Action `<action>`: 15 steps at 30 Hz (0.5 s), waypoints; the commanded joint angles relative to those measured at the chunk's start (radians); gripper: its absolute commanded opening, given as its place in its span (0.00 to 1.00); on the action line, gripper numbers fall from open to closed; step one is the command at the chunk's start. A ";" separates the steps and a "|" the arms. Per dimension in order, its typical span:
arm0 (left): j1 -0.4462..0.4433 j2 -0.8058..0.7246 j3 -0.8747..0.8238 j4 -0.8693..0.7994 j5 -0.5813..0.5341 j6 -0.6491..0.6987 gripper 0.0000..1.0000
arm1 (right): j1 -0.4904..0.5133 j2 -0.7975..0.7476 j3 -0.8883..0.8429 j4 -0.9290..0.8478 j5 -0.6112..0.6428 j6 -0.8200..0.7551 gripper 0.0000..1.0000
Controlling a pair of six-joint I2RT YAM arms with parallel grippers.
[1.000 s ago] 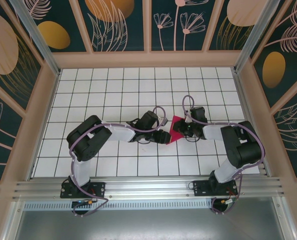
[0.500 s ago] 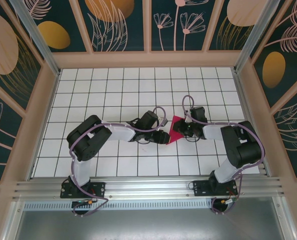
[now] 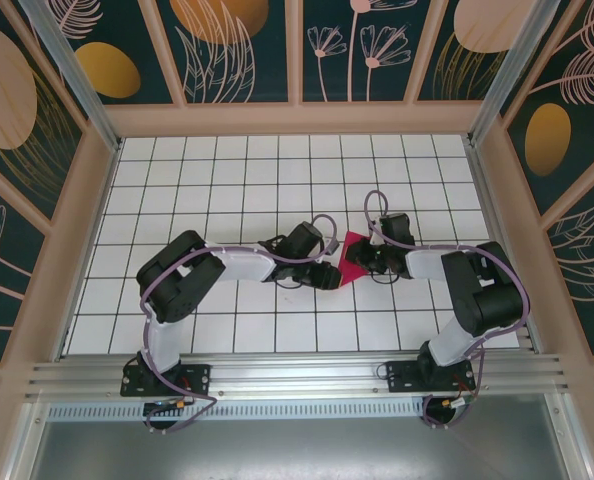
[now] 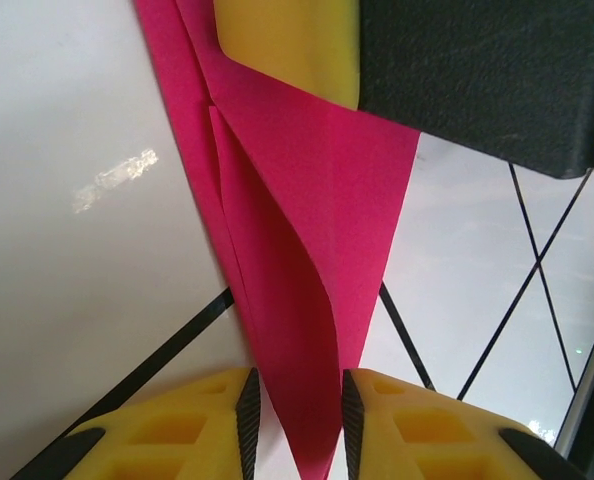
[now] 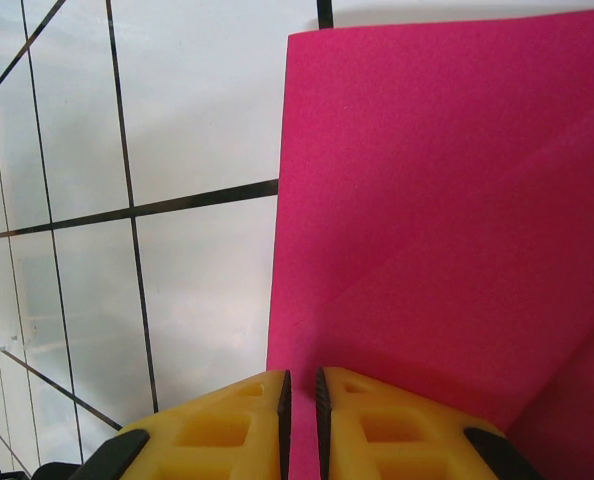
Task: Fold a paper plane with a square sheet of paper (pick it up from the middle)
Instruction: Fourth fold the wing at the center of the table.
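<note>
My right fingers (image 5: 397, 435) stand slightly apart over the paper (image 5: 427, 200) at its straight edge. My left fingers (image 4: 177, 435) straddle its tip; whether they pinch it, I cannot tell. Open surface (image 3: 227, 170) surrounds the paper.

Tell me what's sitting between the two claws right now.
The folded pink paper spans the gap, as the overhead view shows. The left claw straddles its pointed tip, and the right claw rests slightly open near an edge.

We note the left gripper (image 3: 331, 277) has crept slightly rightward and toward the near edge, its wrist following. Its jaws have drawn closer together, narrowing about the lower point of the pink paper (image 3: 354, 250), now partly covered from above.
</note>
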 commanded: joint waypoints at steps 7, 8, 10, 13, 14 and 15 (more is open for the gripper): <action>-0.021 0.046 0.045 -0.094 -0.037 0.033 0.21 | 0.007 0.019 -0.007 -0.044 0.020 -0.021 0.19; -0.021 0.047 0.045 -0.103 -0.048 0.033 0.20 | 0.007 0.019 -0.007 -0.046 0.021 -0.021 0.19; -0.022 0.047 0.038 -0.103 -0.054 0.033 0.18 | 0.006 0.016 -0.008 -0.045 0.019 -0.020 0.20; -0.022 0.056 0.038 -0.105 -0.057 0.033 0.15 | 0.006 0.018 -0.008 -0.044 0.019 -0.019 0.19; -0.024 0.061 0.041 -0.113 -0.063 0.032 0.14 | 0.008 0.017 -0.008 -0.044 0.019 -0.019 0.19; -0.023 0.063 0.041 -0.118 -0.071 0.031 0.11 | 0.008 0.015 -0.008 -0.044 0.020 -0.018 0.19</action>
